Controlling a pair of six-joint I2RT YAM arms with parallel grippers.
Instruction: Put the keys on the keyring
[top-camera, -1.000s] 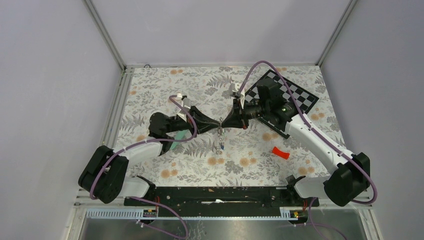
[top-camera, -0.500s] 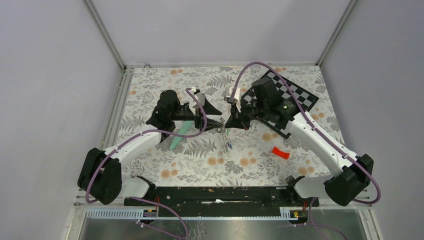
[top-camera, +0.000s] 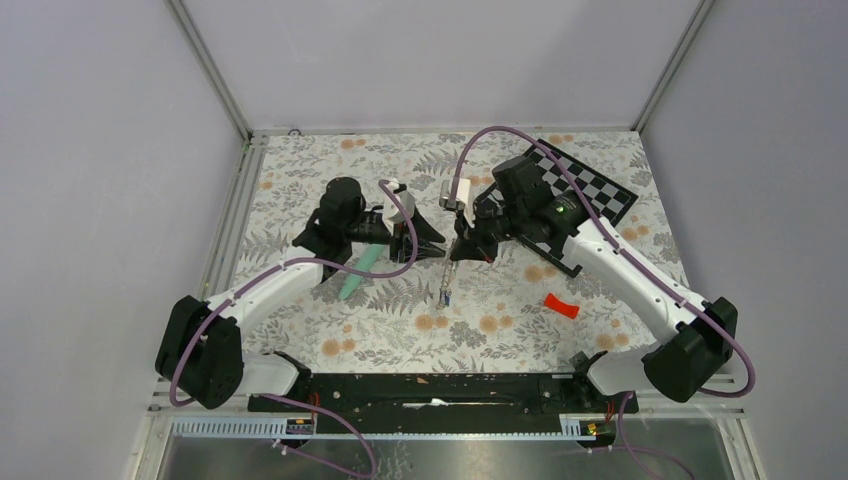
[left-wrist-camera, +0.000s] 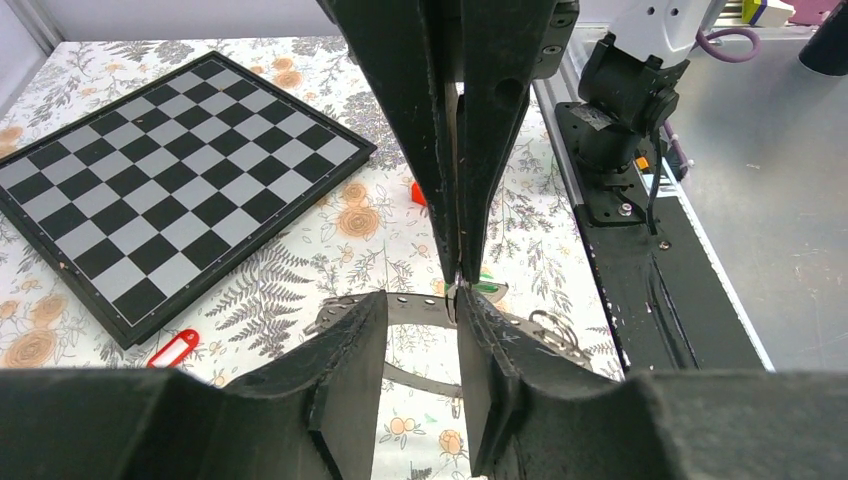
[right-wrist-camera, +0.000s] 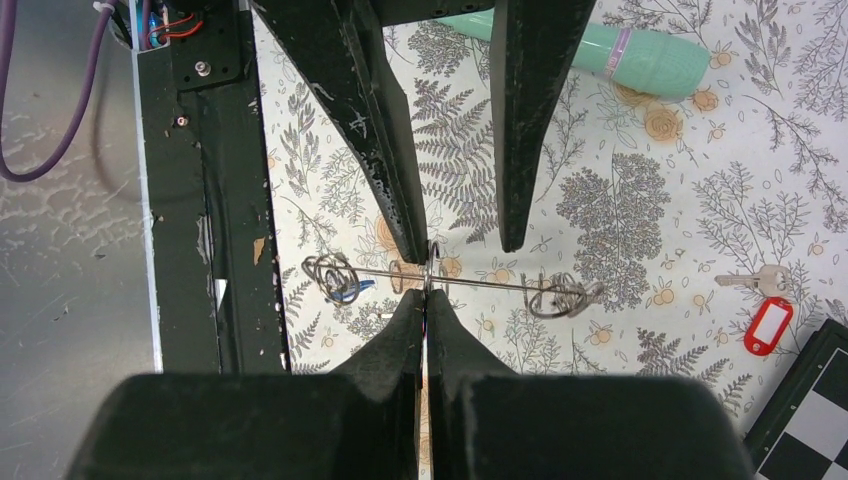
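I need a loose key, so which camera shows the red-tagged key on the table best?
Right wrist: the red-tagged key lies whole, tag and blade, near a corner of the chessboard. Left wrist shows mainly its red tag beside the board. I cannot find it in the top view.

You can see a checkerboard at the upper right, a green tube left of middle and a red piece lower right, on flowered cloth.
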